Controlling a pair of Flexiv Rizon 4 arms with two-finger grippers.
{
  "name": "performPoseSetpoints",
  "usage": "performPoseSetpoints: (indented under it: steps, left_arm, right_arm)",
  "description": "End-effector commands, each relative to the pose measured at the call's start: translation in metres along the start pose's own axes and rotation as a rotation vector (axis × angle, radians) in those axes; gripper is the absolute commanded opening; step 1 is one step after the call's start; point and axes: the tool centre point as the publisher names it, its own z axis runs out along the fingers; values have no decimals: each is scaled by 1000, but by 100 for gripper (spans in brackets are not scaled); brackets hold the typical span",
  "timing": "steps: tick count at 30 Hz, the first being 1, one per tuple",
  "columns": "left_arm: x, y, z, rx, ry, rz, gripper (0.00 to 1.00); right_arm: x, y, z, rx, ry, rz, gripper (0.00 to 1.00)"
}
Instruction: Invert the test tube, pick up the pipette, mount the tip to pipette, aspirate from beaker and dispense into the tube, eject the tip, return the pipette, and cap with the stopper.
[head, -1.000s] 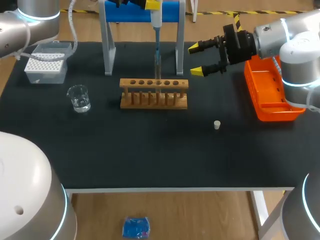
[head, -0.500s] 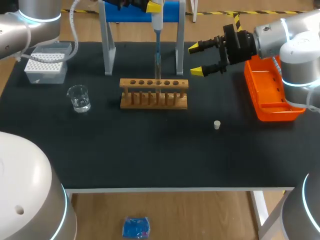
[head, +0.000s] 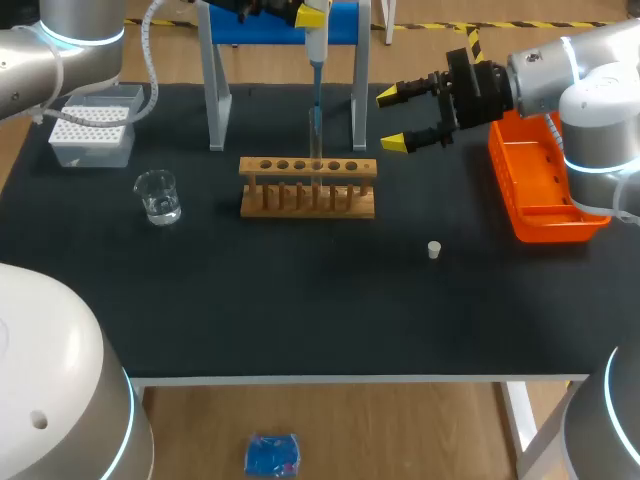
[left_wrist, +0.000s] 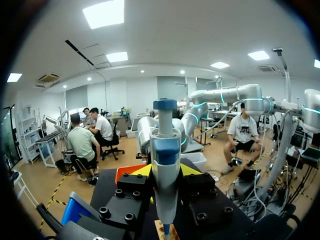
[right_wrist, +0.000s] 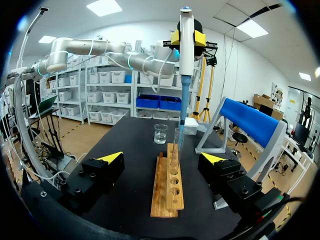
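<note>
At table's far middle, above the rack:

1. My left gripper (head: 305, 10): clamped on the pipette (head: 314, 48), one finger on each side of its body. The pipette hangs upright.
2. Blue tip (head: 316, 92): mounted on the pipette's lower end, reaching down to the mouth of the test tube (head: 314, 135). Whether it enters the glass I cannot tell.
3. Test tube: upright in a hole of the wooden rack (head: 308, 190), right of the rack's middle.
4. Beaker (head: 158, 196): left of the rack and apart from it, with clear liquid inside.
5. Tip box (head: 92, 128): far left corner, behind the beaker.
6. Stand (head: 218, 100): grey legs and blue crossbar, behind the rack.
7. My right gripper (head: 392, 119): fingers spread wide, holding nothing. It hovers right of the stand, facing the rack.
8. Stopper (head: 434, 250): on the mat, alone, right of the rack and nearer the front.
9. Orange tray (head: 540, 195): right edge, under my right arm.
</note>
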Motion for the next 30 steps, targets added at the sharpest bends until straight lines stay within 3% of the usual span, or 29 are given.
performPoseSetpoints:
  steps: [1, 30]
  left_arm:
    - [2, 1, 2, 3, -7, 1, 0]
    - [5, 10, 0, 15, -23, 2, 0]
  right_arm:
    - [0, 0, 0, 1, 1, 0, 100]
    - [0, 0, 0, 1, 1, 0, 100]
